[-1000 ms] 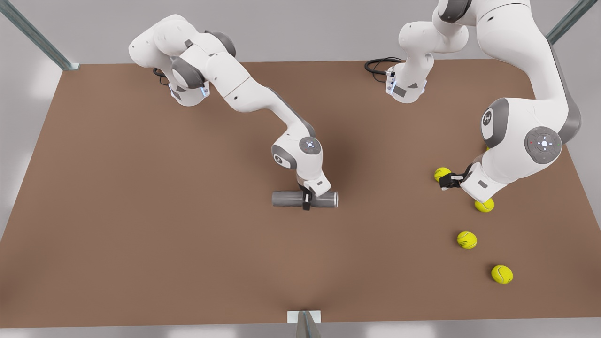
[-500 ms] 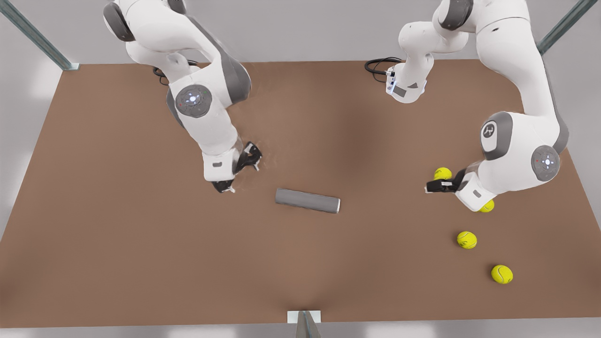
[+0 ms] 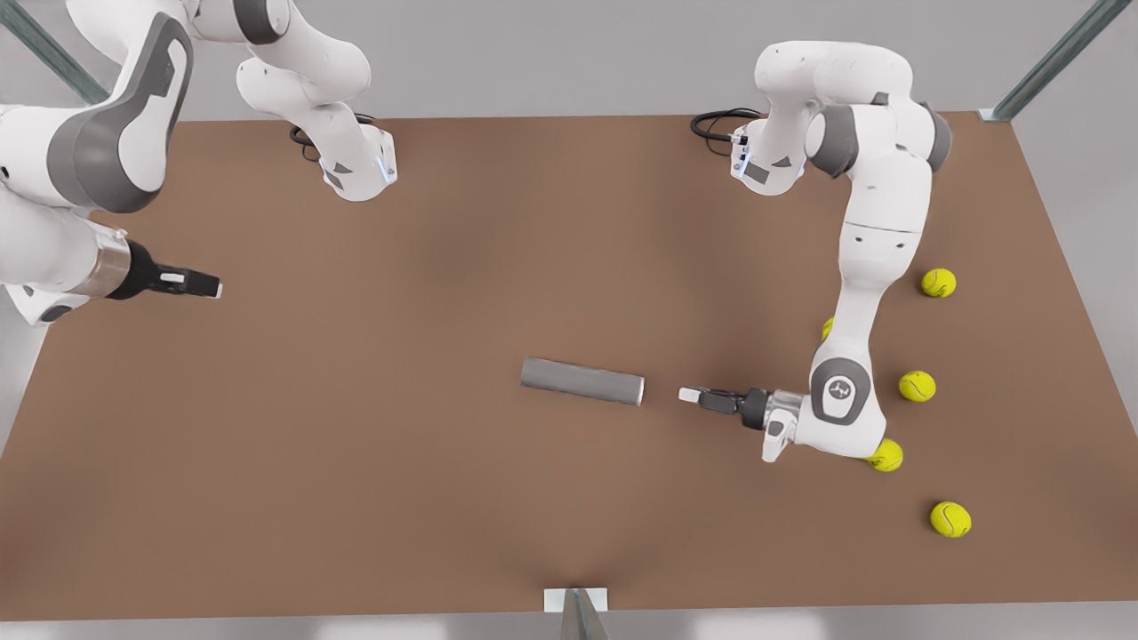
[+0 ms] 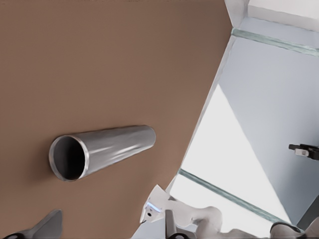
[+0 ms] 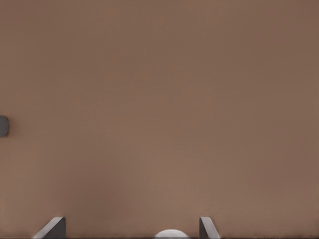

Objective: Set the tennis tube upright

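Your flat brown bench (image 3: pixel 356 462) carried everything. Your left tool (image 3: pixel 689 394) had its fingers spread wide and held nothing. It pointed at the open end of the slim grey metallic tennis tube (image 3: pixel 582 381), which lay on its side just ahead of the tips, apart from them. Your right tool (image 3: pixel 212 286), also spread and empty, hung well away beyond the tube's far end. Small yellow-green tennis balls (image 3: pixel 950 519) lay scattered behind the left tool.

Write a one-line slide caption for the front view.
Tennis tube lies on its side on the table; left gripper points at its near end, right gripper waits far off.
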